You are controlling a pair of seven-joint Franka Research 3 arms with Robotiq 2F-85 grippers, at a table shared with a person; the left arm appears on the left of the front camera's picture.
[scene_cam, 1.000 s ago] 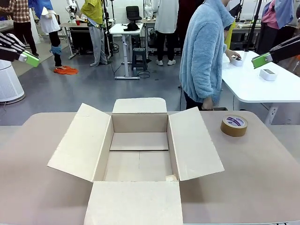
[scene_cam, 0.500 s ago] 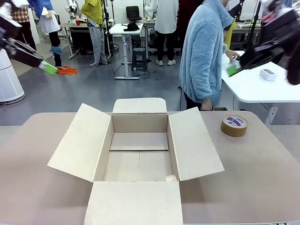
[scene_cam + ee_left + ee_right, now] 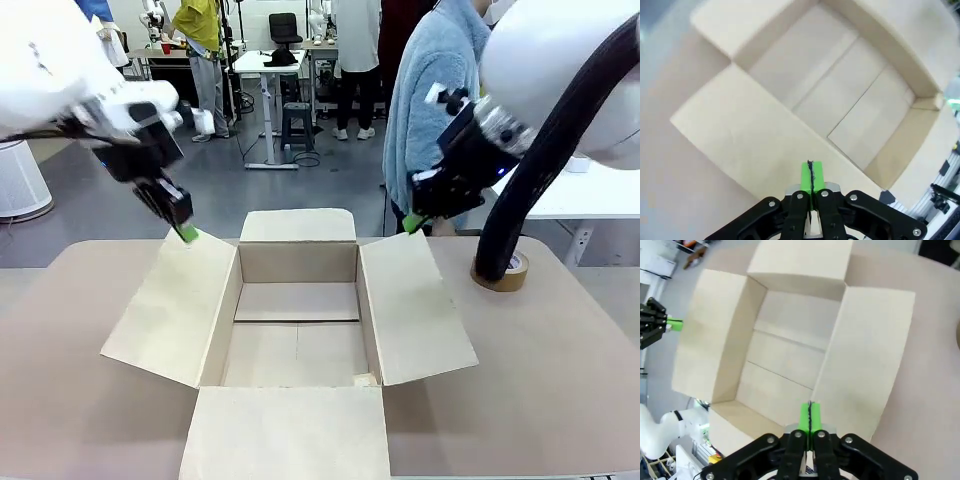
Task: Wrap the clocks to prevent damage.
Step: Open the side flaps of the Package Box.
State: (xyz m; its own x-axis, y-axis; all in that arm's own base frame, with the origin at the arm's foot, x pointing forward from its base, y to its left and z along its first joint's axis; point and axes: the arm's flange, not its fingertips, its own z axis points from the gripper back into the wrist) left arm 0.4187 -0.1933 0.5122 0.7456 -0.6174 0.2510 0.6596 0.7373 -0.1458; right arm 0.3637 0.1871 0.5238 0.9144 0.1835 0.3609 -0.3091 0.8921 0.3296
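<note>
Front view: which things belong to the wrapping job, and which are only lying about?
Job: open box, empty; tape roll, probably; left gripper and right gripper, both shut.
Lying about: white side table; stool far behind.

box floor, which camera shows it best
The right wrist view: it looks almost straight down into the open cardboard box, sharp, with nearly the whole bare floor in frame. The left wrist view shows the floor too, but blurred and tilted. The front view sees it at a low slant, foreshortened.
</note>
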